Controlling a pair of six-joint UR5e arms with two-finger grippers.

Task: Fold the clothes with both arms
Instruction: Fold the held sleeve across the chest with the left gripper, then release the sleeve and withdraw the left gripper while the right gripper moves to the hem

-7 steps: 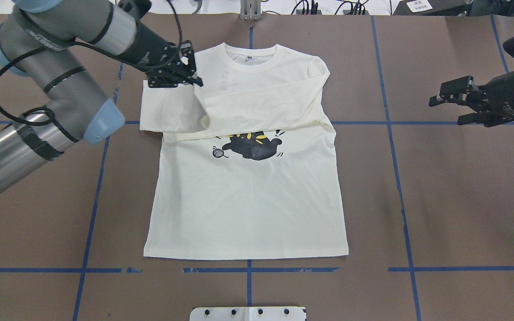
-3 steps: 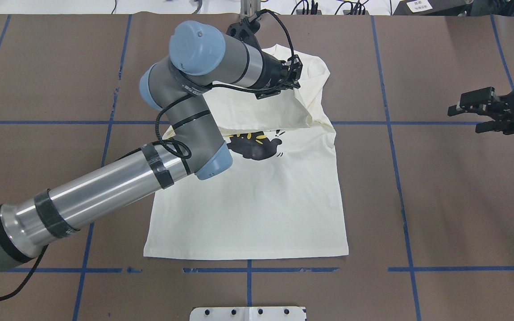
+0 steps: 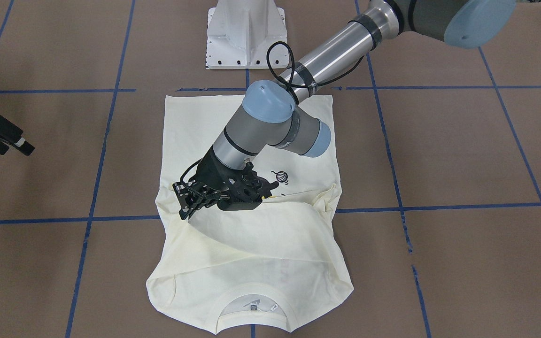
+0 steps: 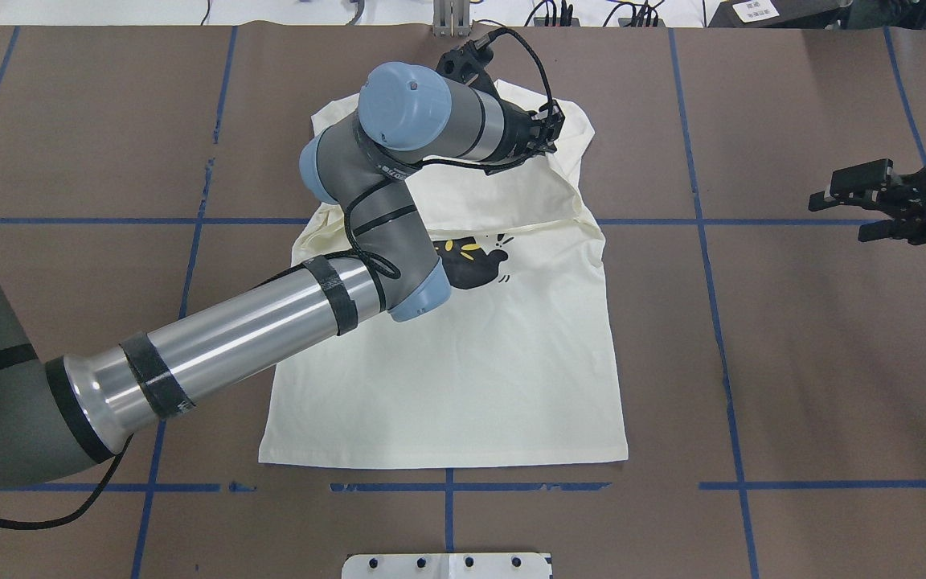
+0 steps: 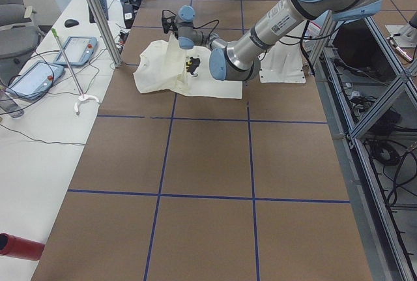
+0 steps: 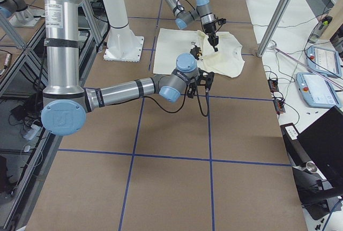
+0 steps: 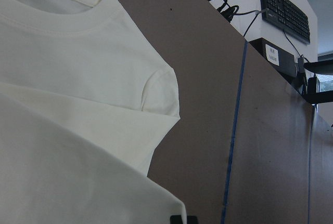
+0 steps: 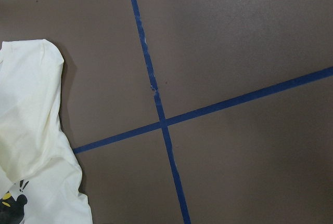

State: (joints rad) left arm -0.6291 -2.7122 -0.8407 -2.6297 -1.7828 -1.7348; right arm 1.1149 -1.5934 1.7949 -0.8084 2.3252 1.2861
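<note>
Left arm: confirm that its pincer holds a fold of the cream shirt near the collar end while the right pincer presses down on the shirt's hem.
Not quite. The right pincer is not on the hem: it hangs open over the brown table, well clear of the T-shirt, as the overhead exterior view shows. The rest stands: the left pincer holds a fold of the shirt near the collar end.

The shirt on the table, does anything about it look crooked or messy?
Yes. The T-shirt looks rumpled up top: the sleeve held across the chest by the left tool lies slanted, with fabric bunched at both sides.
</note>
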